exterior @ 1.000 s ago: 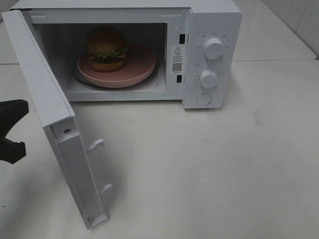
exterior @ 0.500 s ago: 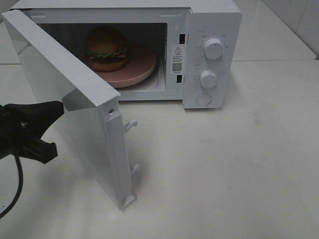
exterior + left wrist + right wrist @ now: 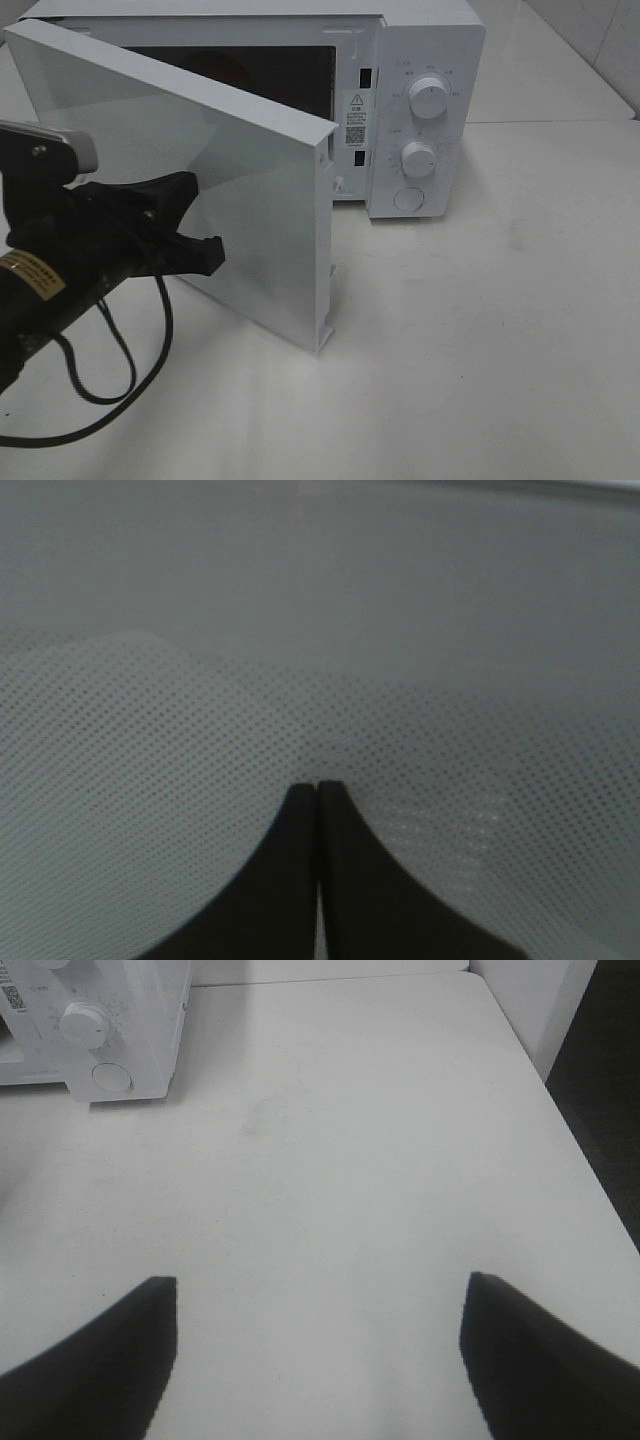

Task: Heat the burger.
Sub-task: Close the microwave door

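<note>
The burger is almost hidden inside the white microwave (image 3: 430, 40); only a dim brown dome (image 3: 218, 68) shows above the door's top edge. The pink plate is hidden. The microwave door (image 3: 260, 190) stands about half shut. My left gripper (image 3: 200, 218) is at the door's outer face. In the left wrist view it (image 3: 318, 792) is shut, with its tips against the door's dotted window (image 3: 150, 730). My right gripper (image 3: 320, 1345) is open and empty above bare table, and it does not show in the exterior view.
The microwave's panel carries two knobs (image 3: 428, 97) (image 3: 418, 158) and a round button (image 3: 408, 198); it also shows in the right wrist view (image 3: 100, 1020). A black cable (image 3: 110, 385) trails from my left arm over the white table (image 3: 480, 330). The table's edge (image 3: 590, 1170) is beside the right gripper.
The door has swung from wide open to about half shut. My left gripper has moved right with it, against its outer face. The burger and plate have gone behind the door.
</note>
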